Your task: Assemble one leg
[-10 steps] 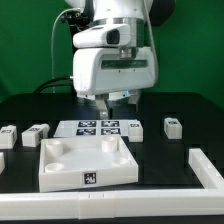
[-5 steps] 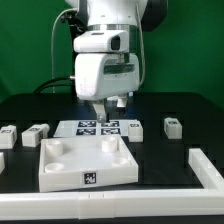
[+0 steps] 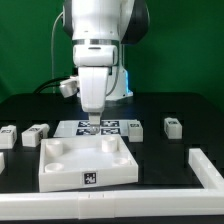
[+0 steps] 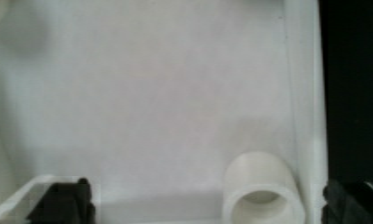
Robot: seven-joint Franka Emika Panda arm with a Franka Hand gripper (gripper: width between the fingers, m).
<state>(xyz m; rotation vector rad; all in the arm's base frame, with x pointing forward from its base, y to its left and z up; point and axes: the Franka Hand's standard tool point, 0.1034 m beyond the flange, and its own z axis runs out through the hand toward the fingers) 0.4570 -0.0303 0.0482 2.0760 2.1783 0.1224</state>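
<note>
Several small white legs with marker tags lie on the black table: two at the exterior view's left [image 3: 37,132], one by the marker board [image 3: 133,128] and one at the right [image 3: 172,126]. The large white square piece [image 3: 60,168] with round corner sockets lies in the middle. My gripper [image 3: 92,122] hangs over the back edge of the square piece, open and empty, away from every leg. In the wrist view the dark fingertips [image 4: 58,201] stand wide apart around the gripper's middle [image 4: 208,200], over the white piece [image 4: 147,100] and one round socket [image 4: 259,190].
The marker board [image 3: 104,128] lies behind the square piece, partly under the gripper. A white rail [image 3: 208,168] runs along the exterior view's right and another along the front edge [image 3: 110,206]. A cable [image 3: 50,80] hangs behind the arm.
The arm's head has turned and shifted toward the exterior view's left, and the gripper has come lower over the back of the square piece. No part has moved.
</note>
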